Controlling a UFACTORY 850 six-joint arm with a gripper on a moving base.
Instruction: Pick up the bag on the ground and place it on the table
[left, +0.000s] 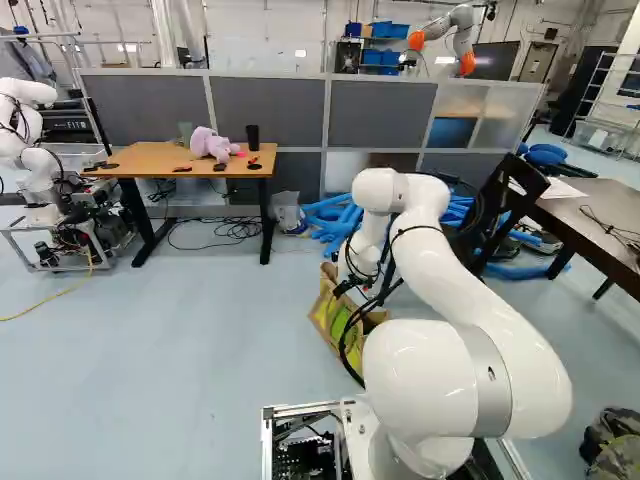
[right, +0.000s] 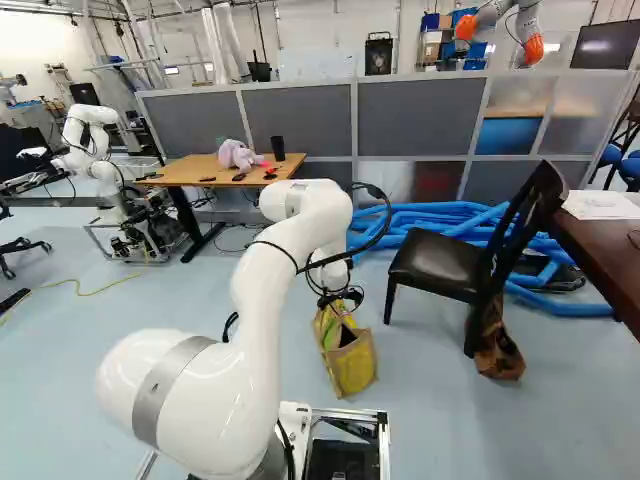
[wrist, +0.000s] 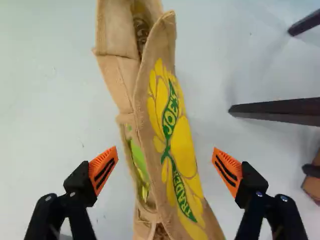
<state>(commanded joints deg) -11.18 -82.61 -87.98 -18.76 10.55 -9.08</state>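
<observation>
Two orange-padded fingers (wrist: 103, 170) of the black gripper (wrist: 165, 169) stood spread astride the tan, yellow-flowered cloth bag (wrist: 185, 145), presumably to pinch its top. Far left stood the wood-topped, black-legged table (left: 150, 155).

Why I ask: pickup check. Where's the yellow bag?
The bag is on the floor under the open gripper, left of the chair in the right base view.

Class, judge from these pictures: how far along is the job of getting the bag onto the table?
Looks done: the approach; the open gripper is lined up with the bag. In hand: nothing; both pads stand clear. Left: closing, lifting it off the floor, setting it, presumably, on the wooden table.
</observation>
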